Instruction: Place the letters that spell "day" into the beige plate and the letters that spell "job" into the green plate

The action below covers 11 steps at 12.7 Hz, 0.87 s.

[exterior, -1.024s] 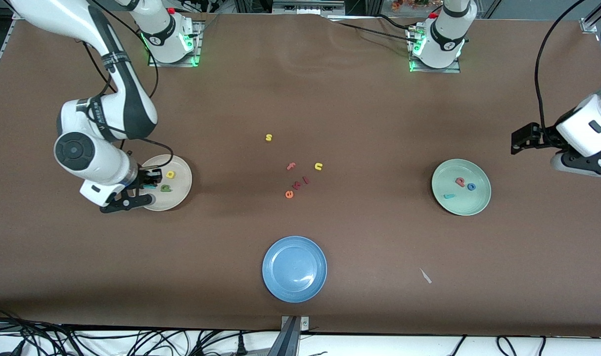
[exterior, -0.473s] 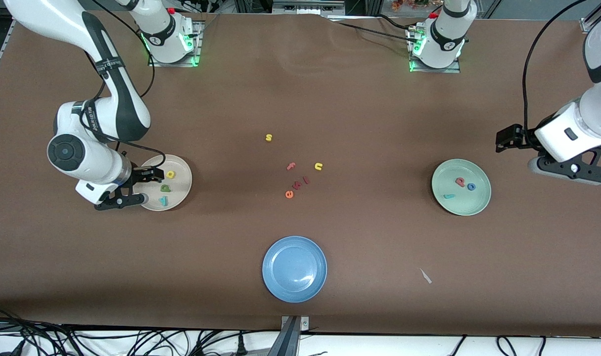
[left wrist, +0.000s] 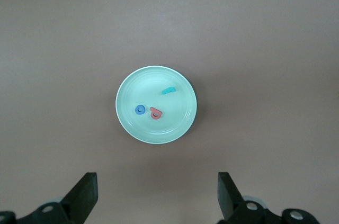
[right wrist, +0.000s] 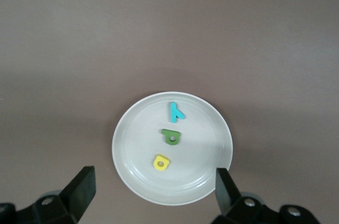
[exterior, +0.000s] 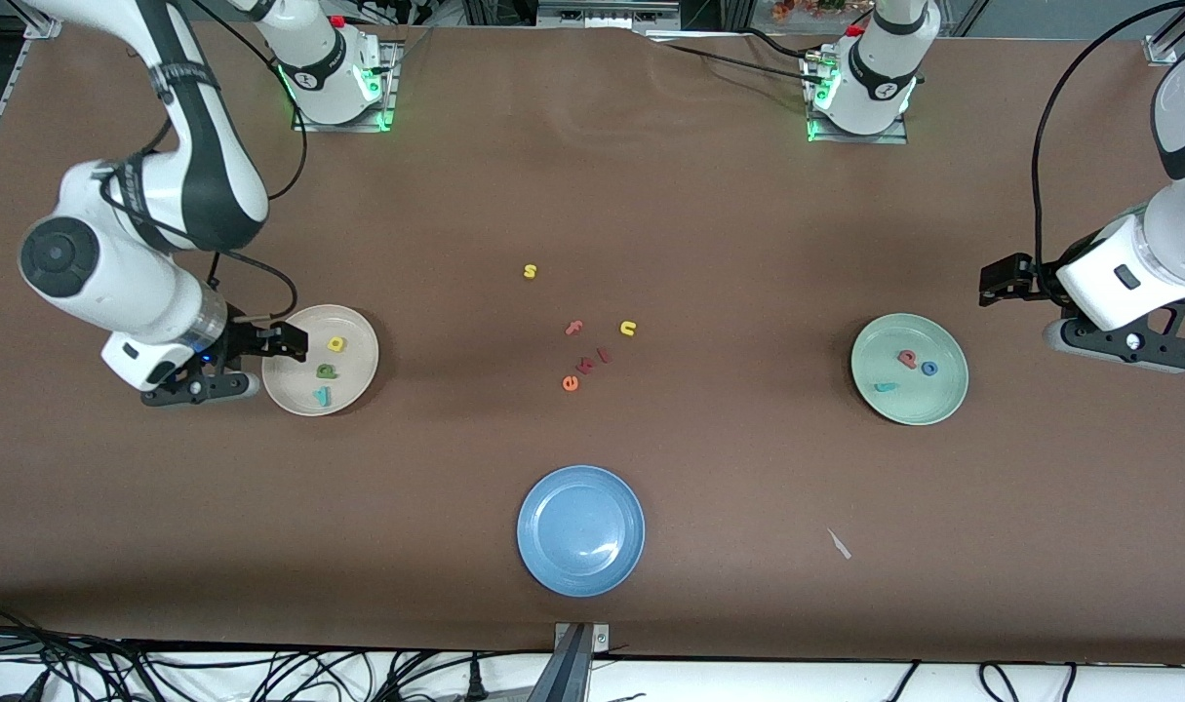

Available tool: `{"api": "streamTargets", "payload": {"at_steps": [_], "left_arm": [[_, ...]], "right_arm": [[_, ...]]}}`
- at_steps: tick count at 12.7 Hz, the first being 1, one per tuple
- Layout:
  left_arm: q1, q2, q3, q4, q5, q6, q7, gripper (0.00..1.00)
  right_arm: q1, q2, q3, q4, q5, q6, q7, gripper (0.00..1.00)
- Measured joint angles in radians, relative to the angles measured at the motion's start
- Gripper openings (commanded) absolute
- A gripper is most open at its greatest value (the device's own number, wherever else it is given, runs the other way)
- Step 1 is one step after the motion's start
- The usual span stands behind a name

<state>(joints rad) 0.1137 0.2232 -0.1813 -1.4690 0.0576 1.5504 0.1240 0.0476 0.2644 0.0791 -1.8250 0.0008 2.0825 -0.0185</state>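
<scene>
1. Right gripper [exterior: 282, 341] first, at the right arm's end of the table: it hangs with its fingers spread wide and nothing between them, over the rim of the round, shallow cream-beige plate [exterior: 356, 375].
2. All three "day" letters are lying in that plate, none touching: tiny yellow foam "a" [exterior: 336, 343], dark green foam "d" [exterior: 327, 370] and teal foam "y" [exterior: 322, 395], with the "y" nearest the front camera. The right wrist view shows them in a neat row too.
3. Middle of the brown table [exterior: 592, 195] has the leftovers: yellow "s" [exterior: 530, 271], pink "f" [exterior: 573, 328], yellow "n" [exterior: 628, 329] and orange "e" [exterior: 570, 383], plus a couple of small red bits I can't read between the "e" and "n".
4. Nearer the front camera sits a round blue plate [exterior: 580, 529].
5. Toward the left arm's end is the round pale sage-green plate [exterior: 933, 402], holding the salmon-red foam "b" [exterior: 907, 359], blue foam ring "o" [exterior: 929, 368] and teal hooked foam "j" [exterior: 885, 387].
6. Left gripper [exterior: 992, 283] hangs over bare table just beside that green plate, fingers wide apart, holding nothing.
</scene>
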Motion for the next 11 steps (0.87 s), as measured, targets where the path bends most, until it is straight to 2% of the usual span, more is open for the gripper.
{"api": "streamTargets", "payload": {"at_steps": [3,6,11], "left_arm": [[0.000,0.000,0.000,0.000,0.000,0.000,0.000,0.99],[0.000,0.000,0.000,0.000,0.000,0.000,0.000,0.99],[0.002,0.000,0.000,0.000,0.000,0.000,0.001,0.98]], "right_arm": [[0.002,-0.019,0.000,0.093,0.048,-0.145,0.025,1.00],[-0.003,-0.016,-0.002,0.177,0.052,-0.256,0.069,1.00],[-0.007,-0.070,-0.033,0.218,0.055,-0.380,0.085,1.00]]}}
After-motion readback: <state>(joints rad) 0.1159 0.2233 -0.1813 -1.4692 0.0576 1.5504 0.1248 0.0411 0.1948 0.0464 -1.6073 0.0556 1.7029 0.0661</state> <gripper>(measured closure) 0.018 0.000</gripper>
